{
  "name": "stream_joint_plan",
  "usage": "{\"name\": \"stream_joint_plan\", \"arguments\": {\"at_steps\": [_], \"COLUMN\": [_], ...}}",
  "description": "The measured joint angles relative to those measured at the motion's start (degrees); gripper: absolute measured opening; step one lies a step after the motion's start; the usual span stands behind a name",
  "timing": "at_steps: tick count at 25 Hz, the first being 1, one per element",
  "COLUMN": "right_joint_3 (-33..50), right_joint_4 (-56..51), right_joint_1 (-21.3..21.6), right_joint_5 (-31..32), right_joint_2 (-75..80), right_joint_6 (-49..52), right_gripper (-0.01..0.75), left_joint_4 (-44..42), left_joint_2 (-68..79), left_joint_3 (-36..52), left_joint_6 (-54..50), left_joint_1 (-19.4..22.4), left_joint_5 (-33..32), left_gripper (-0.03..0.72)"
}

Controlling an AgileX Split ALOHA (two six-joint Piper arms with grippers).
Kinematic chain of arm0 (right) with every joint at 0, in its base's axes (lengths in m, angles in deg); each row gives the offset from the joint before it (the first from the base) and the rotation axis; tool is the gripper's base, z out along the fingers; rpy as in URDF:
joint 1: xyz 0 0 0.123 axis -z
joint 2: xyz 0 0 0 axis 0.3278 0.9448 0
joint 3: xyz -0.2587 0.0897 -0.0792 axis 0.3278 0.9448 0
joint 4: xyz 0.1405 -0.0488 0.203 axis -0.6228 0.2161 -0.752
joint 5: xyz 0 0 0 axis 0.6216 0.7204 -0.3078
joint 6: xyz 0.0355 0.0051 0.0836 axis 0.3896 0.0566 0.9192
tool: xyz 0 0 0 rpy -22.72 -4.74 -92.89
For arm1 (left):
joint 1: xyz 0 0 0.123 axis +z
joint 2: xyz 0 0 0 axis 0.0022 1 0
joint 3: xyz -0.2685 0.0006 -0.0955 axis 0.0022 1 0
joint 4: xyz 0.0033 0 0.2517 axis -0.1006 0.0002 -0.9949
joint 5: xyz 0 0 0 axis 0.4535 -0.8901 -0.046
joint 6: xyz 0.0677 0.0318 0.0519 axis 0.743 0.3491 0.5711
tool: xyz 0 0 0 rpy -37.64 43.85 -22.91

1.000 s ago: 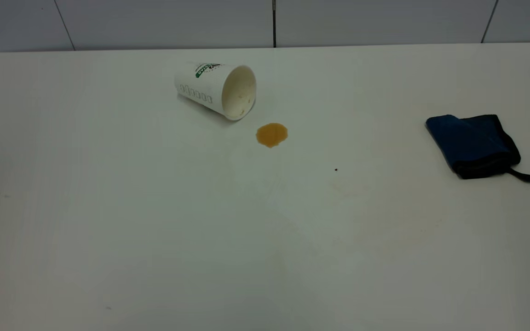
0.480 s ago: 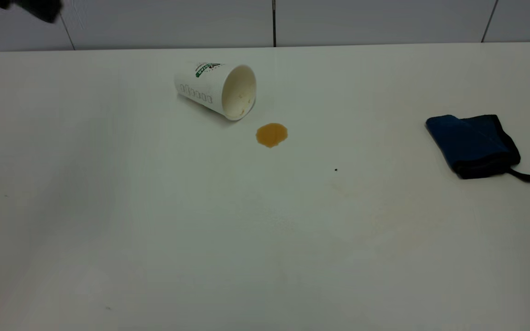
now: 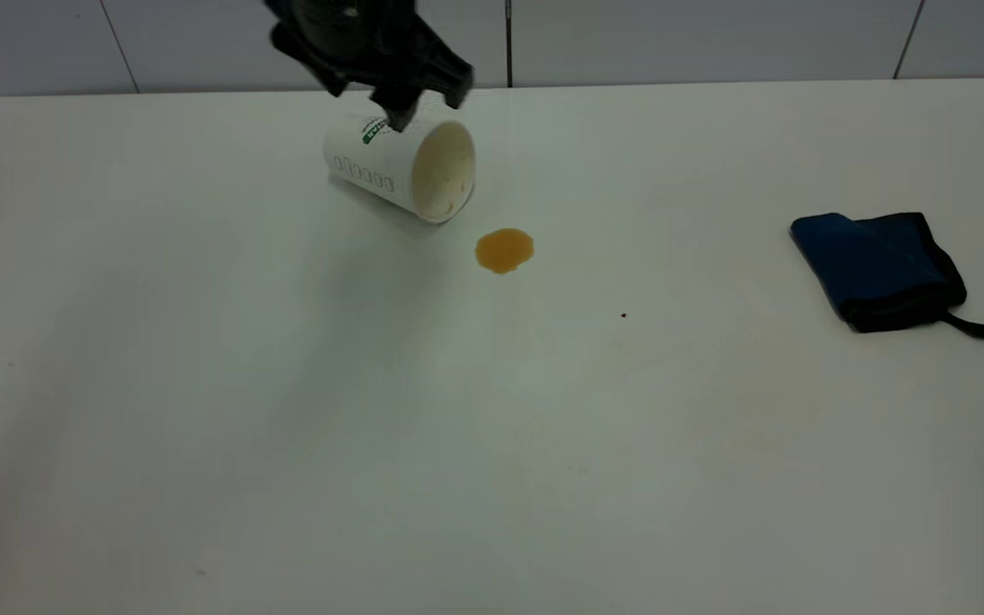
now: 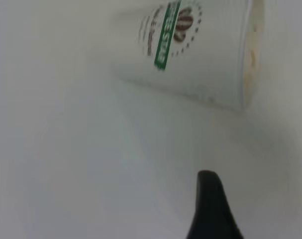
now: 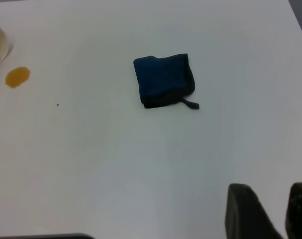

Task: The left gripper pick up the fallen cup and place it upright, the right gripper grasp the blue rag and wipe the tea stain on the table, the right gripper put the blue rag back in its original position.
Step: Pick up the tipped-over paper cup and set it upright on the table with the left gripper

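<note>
We see the left tool (image 3: pixel 394 98) above the cup (image 3: pixel 402 168), at the bench's (image 3: pixel 202 410) far edge, left of centre; its fingers are spread wide and hold nothing. The cup lies on its side, mouth facing the tea stain (image 3: pixel 504 249), which sits just beside the rim but apart from it. In the left wrist view, one dark fingertip (image 4: pixel 210 199) is clear of the cup (image 4: pixel 200 50). The blue rag (image 3: pixel 881 269) lies folded near the bench's right edge, well apart from the stain. The right tool (image 5: pixel 272 211) is well away from the rag (image 5: pixel 163 80), not touching it, fingers narrowly parted, empty.
</note>
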State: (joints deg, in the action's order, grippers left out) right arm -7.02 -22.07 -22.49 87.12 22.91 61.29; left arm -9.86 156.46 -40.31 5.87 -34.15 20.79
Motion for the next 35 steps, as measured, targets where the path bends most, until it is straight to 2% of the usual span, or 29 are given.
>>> {"name": "stream_joint_plan", "arguments": {"at_steps": [4,8,16,28,35], "right_joint_3": [0.0,0.0,0.0,0.0,0.0], "right_joint_4": [0.0,0.0,0.0,0.0,0.0], "right_joint_1": [0.0,0.0,0.0,0.0,0.0], "right_joint_5": [0.0,0.0,0.0,0.0,0.0], "right_joint_2": [0.0,0.0,0.0,0.0,0.0], "right_joint_6": [0.0,0.0,0.0,0.0,0.0], "right_gripper": [0.240,0.240,0.240,0.240,0.240], "left_joint_4": [-4.7,-9.8,-24.4,-27.4,-33.3], "left_joint_2": [8.6,13.4,15.2,19.0,21.2], "left_joint_3": [-9.1,-12.9,-13.5,-13.5,-13.5], "left_joint_6": [-3.1,-9.2,-23.4,-25.0,-30.0], "left_joint_1": [-1.9,-2.0,-2.0,-2.0,-2.0], "left_joint_5": [-3.0,-3.6,-3.6,-2.3,-3.2], "left_gripper": [0.526,0.526,0.526,0.526,0.526]}}
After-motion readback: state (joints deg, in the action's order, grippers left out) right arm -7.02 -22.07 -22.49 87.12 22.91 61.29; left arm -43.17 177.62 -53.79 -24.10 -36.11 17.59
